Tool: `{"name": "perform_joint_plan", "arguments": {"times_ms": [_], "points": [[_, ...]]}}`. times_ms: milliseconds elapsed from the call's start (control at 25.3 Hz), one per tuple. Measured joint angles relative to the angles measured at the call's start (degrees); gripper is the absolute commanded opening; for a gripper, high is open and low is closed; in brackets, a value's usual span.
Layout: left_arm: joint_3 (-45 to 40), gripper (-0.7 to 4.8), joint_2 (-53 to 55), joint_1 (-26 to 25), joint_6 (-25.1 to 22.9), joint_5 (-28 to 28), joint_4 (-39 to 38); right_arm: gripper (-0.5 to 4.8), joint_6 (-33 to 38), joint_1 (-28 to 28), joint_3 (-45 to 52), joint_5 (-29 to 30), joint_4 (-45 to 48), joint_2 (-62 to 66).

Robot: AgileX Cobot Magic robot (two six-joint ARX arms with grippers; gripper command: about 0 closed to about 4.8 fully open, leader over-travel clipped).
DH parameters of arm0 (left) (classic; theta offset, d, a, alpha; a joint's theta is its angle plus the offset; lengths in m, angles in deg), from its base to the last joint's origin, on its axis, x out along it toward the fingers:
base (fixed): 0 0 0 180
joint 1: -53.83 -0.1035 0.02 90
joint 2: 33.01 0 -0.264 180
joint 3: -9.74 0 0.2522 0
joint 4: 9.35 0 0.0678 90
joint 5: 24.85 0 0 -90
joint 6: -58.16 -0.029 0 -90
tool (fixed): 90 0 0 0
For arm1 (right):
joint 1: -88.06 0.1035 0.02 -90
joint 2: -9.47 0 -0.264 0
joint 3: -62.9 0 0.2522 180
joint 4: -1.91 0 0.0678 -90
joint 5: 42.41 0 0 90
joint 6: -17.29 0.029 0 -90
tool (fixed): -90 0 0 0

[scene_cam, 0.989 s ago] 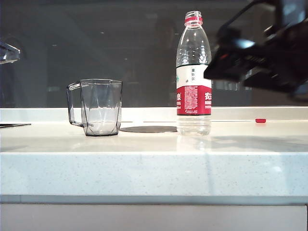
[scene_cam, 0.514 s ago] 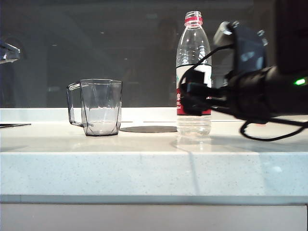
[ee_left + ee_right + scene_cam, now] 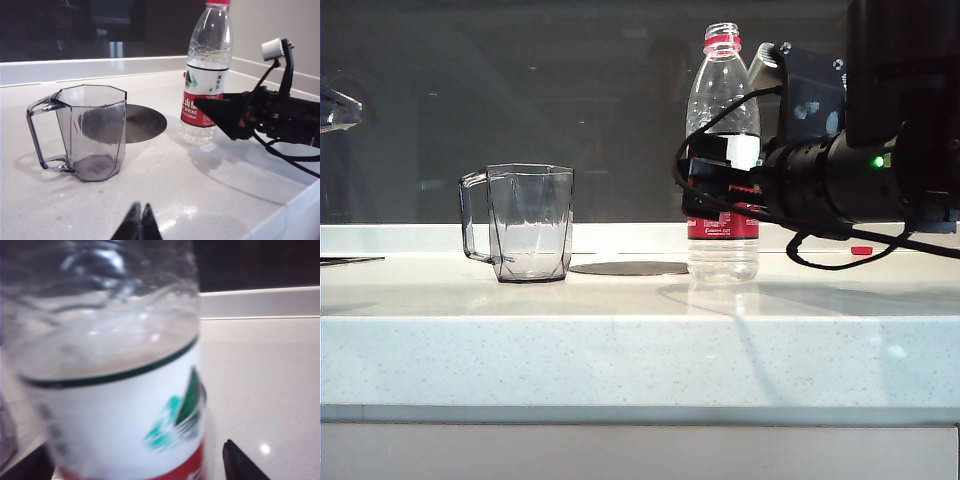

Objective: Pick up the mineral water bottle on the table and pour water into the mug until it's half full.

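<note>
The mineral water bottle [image 3: 722, 150] stands upright on the counter [image 3: 640, 340], right of centre and toward the far side. It is tall, clear, ribbed plastic with rounded shoulders, an uncapped neck and a red neck ring. Its label is white above and red below, with a thin dark green band on top, a teal-and-green mountain mark, Chinese characters and small print. The water [image 3: 206, 64] reaches about the top of the label.

The mug [image 3: 525, 222] stands well apart to the bottle's left. It is smoky, transparent and faceted, narrowing toward its base, with a thin angular handle on its left side. It looks empty. Between the two, set flush in the counter, lies a flat dark round disc [image 3: 628, 268]. The counter is off-white, speckled and glossy like polished stone, with a thick front edge. A small red cap [image 3: 861, 250] lies on it at the far right.

The right end effector [image 3: 710, 190], black and hung with looping cables, reaches in level from the right at label height. Its fingers are spread wide, one on each side of the bottle's label; the right wrist view shows the bottle filling the gap, blurred, with dark fingertips [image 3: 242, 462] low at either side. No clamping shows.

The left end effector [image 3: 139, 224] hangs at the near side of the counter, its dark tips pressed together, holding nothing.
</note>
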Motion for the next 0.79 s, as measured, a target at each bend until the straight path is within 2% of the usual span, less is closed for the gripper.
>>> {"name": "perform_joint_plan", "arguments": {"times_ms": [396, 791], "points": [[0.0, -0.04, 0.0, 0.0, 0.0, 0.0, 0.0, 4.79, 0.0, -1.1, -5.7, 1.0, -3.9, 0.7], [0.0, -0.04, 0.0, 0.0, 0.0, 0.0, 0.0, 4.79, 0.0, -1.1, -6.0, 1.0, -4.9, 0.7]]}}
